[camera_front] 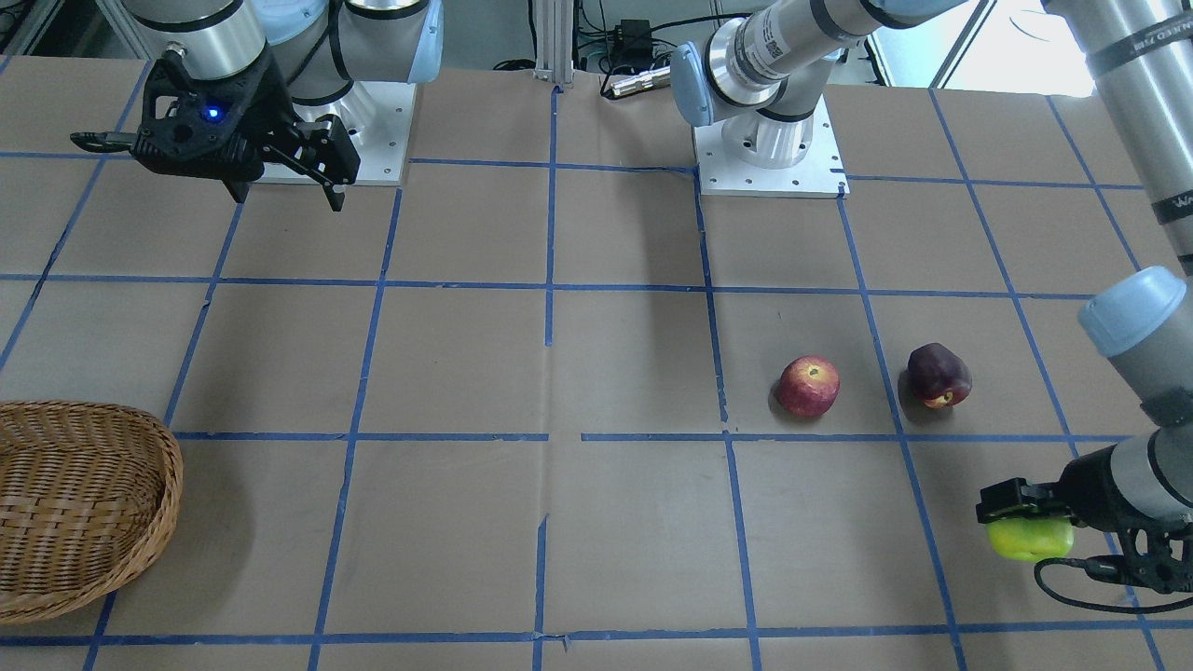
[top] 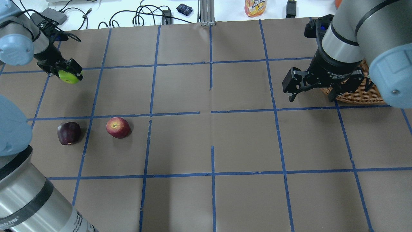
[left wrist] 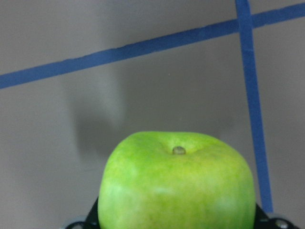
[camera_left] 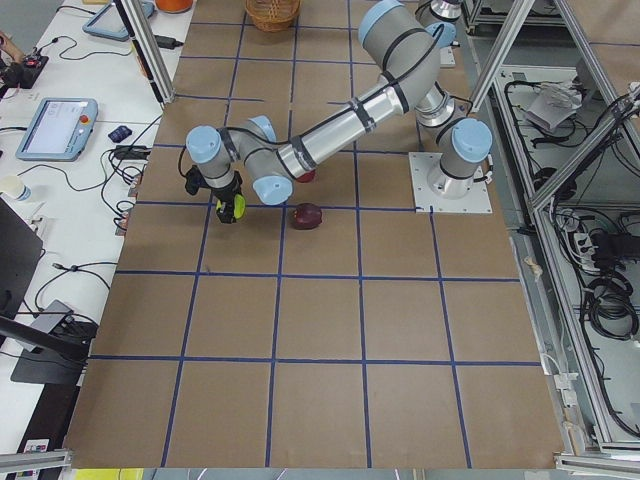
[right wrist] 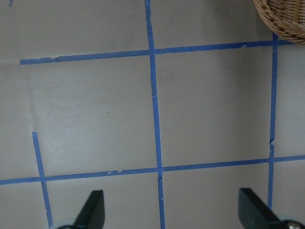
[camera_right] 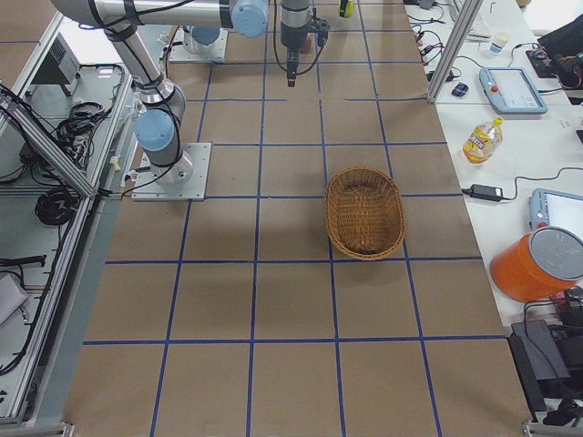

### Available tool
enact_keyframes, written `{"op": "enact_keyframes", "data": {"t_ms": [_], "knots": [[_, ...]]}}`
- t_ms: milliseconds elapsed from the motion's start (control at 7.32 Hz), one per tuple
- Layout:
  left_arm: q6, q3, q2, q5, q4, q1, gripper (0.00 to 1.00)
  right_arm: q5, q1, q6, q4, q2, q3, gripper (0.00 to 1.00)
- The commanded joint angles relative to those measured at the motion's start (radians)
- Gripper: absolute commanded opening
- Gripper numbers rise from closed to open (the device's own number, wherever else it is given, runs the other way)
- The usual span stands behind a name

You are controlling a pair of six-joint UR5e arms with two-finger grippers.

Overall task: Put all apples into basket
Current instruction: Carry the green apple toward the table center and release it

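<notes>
Robotics lab, 2 arms (camera_left: 340, 125) bolted to a tape-gridded table (camera_right: 273, 300), aluminium framing (camera_left: 499, 55), teach pendants (camera_right: 515, 89), loose cables (camera_left: 605, 290)

The basket (camera_front: 175, 480) is cut off at the front-facing view's left edge and largely hidden overhead by the right arm (top: 341, 48). Well apart from the basket, the green apple (left wrist: 178, 186) is cropped at the bottom of the left wrist view.

The tabletop (top: 244, 141) is dull brown, ruled into squares by blue tape lines. The green apple (left wrist: 178, 186) is bright yellow-green (a tiny brownish stem dot on top). The red apple (top: 118, 127) shows yellowish streaks around its hollow. The dark apple (top: 69, 133) is maroon-purple with a small yellowish patch. The basket (camera_front: 65, 522) is tan-brown wicker, woven in zigzag rows.
</notes>
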Motion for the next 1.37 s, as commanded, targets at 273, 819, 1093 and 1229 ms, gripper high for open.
{"op": "enact_keyframes", "data": {"t_ms": [273, 819, 1093, 1229], "knots": [[-0.567, 0.005, 0.163, -0.017, -0.101, -0.43, 0.09, -0.001, -0.002, -0.001, 0.002, 0.001, 0.0, 1.0], [-0.922, -0.072, 0.052, -0.028, 0.135, -0.711, 0.1, 0.0, -0.003, -0.007, 0.009, 0.006, 0.002, 1.0], [-0.913, -0.18, 0.05, -0.013, 0.204, -0.782, 0.1, 0.0, -0.003, -0.016, 0.008, 0.012, 0.003, 1.0], [-0.902, -0.266, 0.079, -0.011, 0.205, -0.79, 0.14, 0.002, -0.003, -0.015, -0.001, 0.016, 0.032, 1.0]]}}
